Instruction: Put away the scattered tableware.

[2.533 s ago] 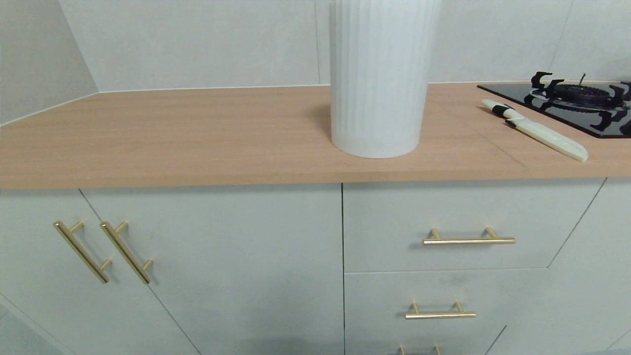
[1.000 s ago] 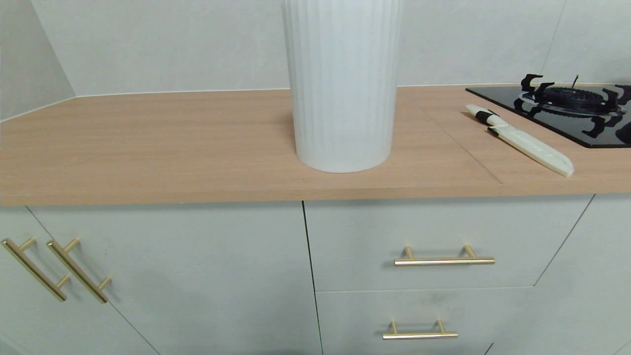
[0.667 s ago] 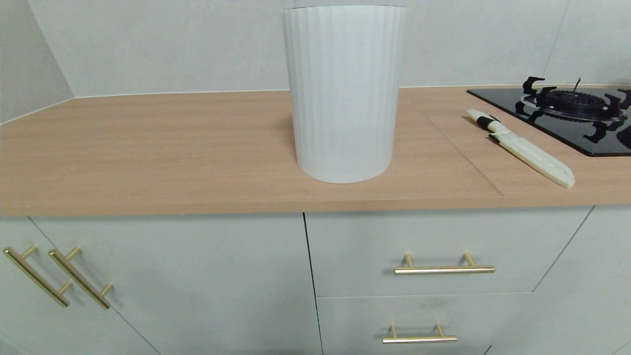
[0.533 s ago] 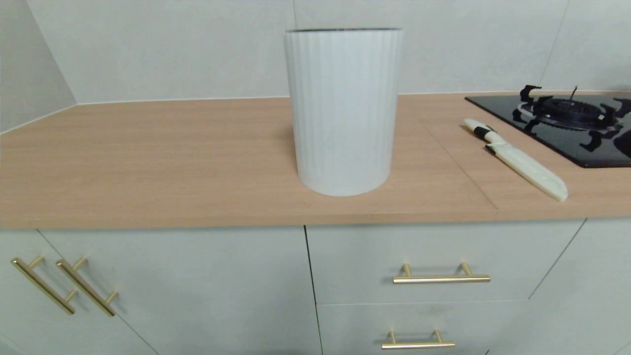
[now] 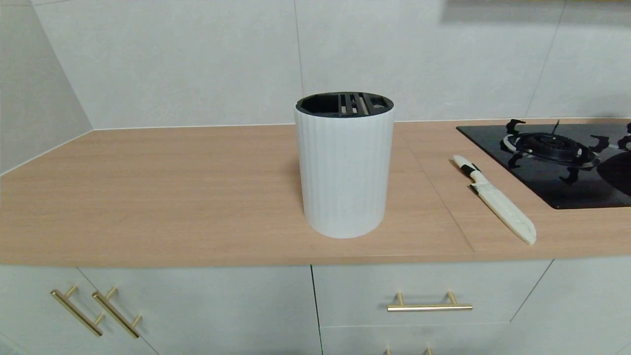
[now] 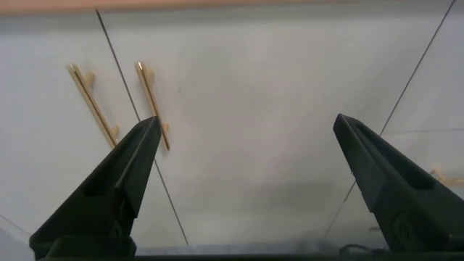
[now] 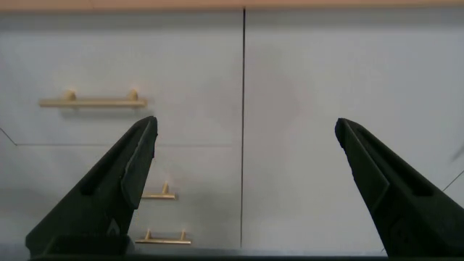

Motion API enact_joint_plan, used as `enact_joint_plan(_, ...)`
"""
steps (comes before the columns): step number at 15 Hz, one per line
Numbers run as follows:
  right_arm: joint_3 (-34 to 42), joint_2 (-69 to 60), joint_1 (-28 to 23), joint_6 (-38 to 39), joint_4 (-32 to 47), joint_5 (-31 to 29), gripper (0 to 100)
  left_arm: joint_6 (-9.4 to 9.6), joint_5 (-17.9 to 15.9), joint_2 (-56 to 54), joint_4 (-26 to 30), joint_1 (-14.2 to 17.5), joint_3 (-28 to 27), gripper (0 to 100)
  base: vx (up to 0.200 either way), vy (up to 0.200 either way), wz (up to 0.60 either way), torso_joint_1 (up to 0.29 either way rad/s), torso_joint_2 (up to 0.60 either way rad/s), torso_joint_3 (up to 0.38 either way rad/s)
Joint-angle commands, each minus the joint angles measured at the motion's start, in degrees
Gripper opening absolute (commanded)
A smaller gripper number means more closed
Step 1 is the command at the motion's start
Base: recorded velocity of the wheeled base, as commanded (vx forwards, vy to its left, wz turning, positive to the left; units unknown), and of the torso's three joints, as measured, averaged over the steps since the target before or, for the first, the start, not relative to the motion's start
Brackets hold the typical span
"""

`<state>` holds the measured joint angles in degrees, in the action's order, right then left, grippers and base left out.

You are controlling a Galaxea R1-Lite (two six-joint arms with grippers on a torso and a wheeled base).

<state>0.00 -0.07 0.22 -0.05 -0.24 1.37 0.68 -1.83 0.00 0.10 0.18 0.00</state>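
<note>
Knife [image 5: 494, 199] lies on your counter [image 5: 148, 197] right of the holder [image 5: 344, 167], handle pointing away from you; right fingers [image 7: 116, 181], likely nearer, and left fingers [image 6: 116, 188] both spread, empty.

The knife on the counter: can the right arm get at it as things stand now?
Probably not yet. The right gripper, open, faces the cabinet fronts below the counter edge, so it must rise first. The knife lies free on the counter, apart from the knife holder and hob.
</note>
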Motion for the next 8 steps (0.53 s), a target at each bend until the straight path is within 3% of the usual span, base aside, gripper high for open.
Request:
enact_joint_plan(1,0.0,0.1,0.0,0.0,0.0,0.0,100,0.02,0.0,0.1,0.0,0.0,0.0,100,0.0,0.0,0.0,0.198,-0.48,-0.29)
enact_joint_plan(8,0.0,0.1,0.0,0.0,0.0,0.0,100,0.02,0.1,0.1,0.0,0.0,0.0,100,0.0,0.0,0.0,0.208,-0.49,-0.287)
